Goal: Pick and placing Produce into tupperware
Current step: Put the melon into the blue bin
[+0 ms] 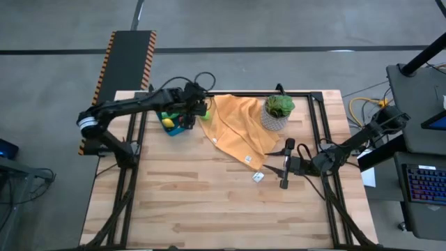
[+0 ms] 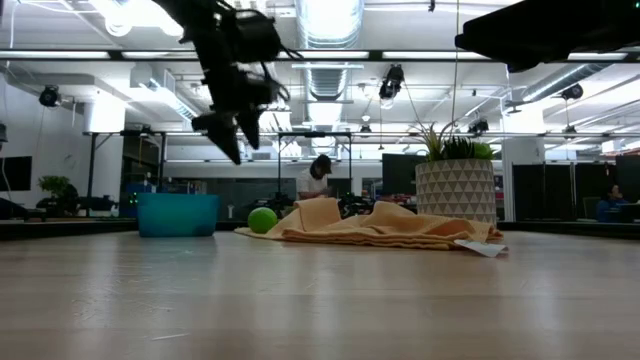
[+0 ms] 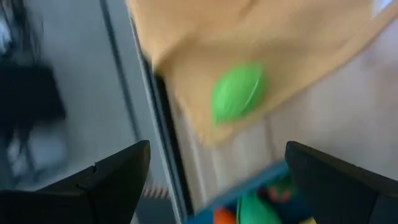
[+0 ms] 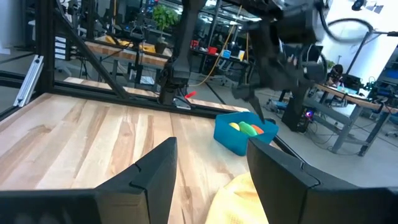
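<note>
Tupperware (image 1: pixel 173 124) sits at the table's far-left edge holding produce (image 4: pixel 247 128); the left gripper (image 2: pixel 232 128) hovers above it, jaws wide, empty, near a green piece (image 3: pixel 237 92) on the cloth (image 1: pixel 240 129)

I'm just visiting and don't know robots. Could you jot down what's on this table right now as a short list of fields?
Table: pale wooden top
Blue container: holds small toy produce, yellow, green and orange
Green toy fruit: outside the container, at the cloth's edge
Orange-yellow cloth: rumpled, between container and plant
Potted plant: beside the cloth
Left gripper: open, empty, in the air above the container and green fruit
Right gripper: open, empty, waiting near the cloth's corner
</note>
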`<state>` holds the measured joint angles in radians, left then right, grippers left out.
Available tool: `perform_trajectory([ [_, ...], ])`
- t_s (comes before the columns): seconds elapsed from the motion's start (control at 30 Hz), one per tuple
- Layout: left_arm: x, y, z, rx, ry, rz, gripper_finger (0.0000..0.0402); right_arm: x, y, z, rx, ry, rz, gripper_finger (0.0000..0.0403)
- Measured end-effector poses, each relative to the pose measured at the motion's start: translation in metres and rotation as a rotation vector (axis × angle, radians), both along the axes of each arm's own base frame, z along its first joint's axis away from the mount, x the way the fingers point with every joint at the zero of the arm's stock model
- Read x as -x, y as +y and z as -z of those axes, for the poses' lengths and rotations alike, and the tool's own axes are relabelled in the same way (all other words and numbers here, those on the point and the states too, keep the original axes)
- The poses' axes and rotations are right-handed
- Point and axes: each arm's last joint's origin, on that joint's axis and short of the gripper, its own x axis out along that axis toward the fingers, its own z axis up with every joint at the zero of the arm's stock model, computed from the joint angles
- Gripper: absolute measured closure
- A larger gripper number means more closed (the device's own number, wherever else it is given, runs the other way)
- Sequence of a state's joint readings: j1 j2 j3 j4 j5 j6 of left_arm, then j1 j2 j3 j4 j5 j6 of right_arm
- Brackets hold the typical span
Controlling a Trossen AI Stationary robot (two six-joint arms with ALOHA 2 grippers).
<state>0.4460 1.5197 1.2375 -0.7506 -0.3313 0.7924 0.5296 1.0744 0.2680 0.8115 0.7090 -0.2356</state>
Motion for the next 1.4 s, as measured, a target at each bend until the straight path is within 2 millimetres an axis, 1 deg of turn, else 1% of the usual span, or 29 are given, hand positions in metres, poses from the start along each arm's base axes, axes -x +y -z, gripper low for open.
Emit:
perform_trajectory([
  [0.03, -0.002, 0.002, 0.004, -0.016, 0.038, -0.043, 0.0042, 0.0, 0.0, 0.0, 0.0, 0.0, 0.0, 0.0216],
  [0.1, -0.008, 0.008, 0.01, -0.061, 0.076, -0.19, 0.003, 0.0, 0.0, 0.0, 0.0, 0.0, 0.0, 0.0216],
  [0.17, -0.014, 0.014, 0.016, -0.113, 0.171, -0.251, 0.0014, 0.0, 0.0, 0.0, 0.0, 0.0, 0.0, 0.0216],
  [0.23, -0.017, 0.017, 0.027, -0.166, 0.327, -0.243, 0.0005, 0.0, 0.0, 0.0, 0.0, 0.0, 0.0, 0.0216],
  [0.33, -0.025, 0.021, 0.042, -0.27, 0.462, -0.236, 0.001, 0.0, 0.0, 0.0, 0.0, 0.001, 0.0, 0.0216],
  [0.43, -0.03, 0.024, 0.057, -0.297, 0.545, -0.211, 0.0016, 0.0, 0.0, 0.0, 0.0, 0.001, 0.0, 0.0216],
  [0.5, -0.031, 0.024, 0.062, -0.289, 0.567, -0.199, 0.0018, 0.0, 0.0, 0.0, 0.001, 0.002, 0.0, 0.0216],
  [0.6, -0.033, 0.021, 0.06, -0.238, 0.531, -0.172, 0.0018, 0.0, 0.0, 0.001, 0.006, 0.01, 0.0, 0.0216],
  [0.77, -0.034, 0.014, 0.045, -0.084, 0.343, -0.118, 0.0018, 0.0, 0.0, 0.004, 0.018, 0.032, 0.0, 0.0216],
  [0.93, -0.037, 0.004, 0.033, 0.162, 0.154, 0.024, 0.0018, 0.0, 0.0, 0.005, 0.017, 0.041, 0.001, 0.0216],
  [1.0, -0.041, 0.002, 0.032, 0.217, 0.102, 0.095, 0.0018, 0.0, 0.0, 0.005, 0.013, 0.041, 0.001, 0.0216],
  [1.07, -0.044, 0.004, 0.031, 0.187, 0.093, 0.148, 0.0018, 0.0, 0.0, 0.005, 0.011, 0.04, 0.001, 0.0216],
  [1.17, -0.047, 0.008, 0.031, 0.139, 0.063, 0.166, 0.0018, 0.0, 0.0, 0.005, 0.007, 0.04, 0.001, 0.0216],
  [1.33, -0.046, 0.009, 0.045, 0.097, 0.094, 0.219, 0.0018, 0.0, 0.0, 0.005, -0.001, 0.038, 0.001, 0.0216],
  [1.4, -0.043, 0.011, 0.048, 0.084, 0.12, 0.212, 0.0018, 0.0, 0.0, 0.005, -0.001, 0.038, 0.001, 0.0216],
])
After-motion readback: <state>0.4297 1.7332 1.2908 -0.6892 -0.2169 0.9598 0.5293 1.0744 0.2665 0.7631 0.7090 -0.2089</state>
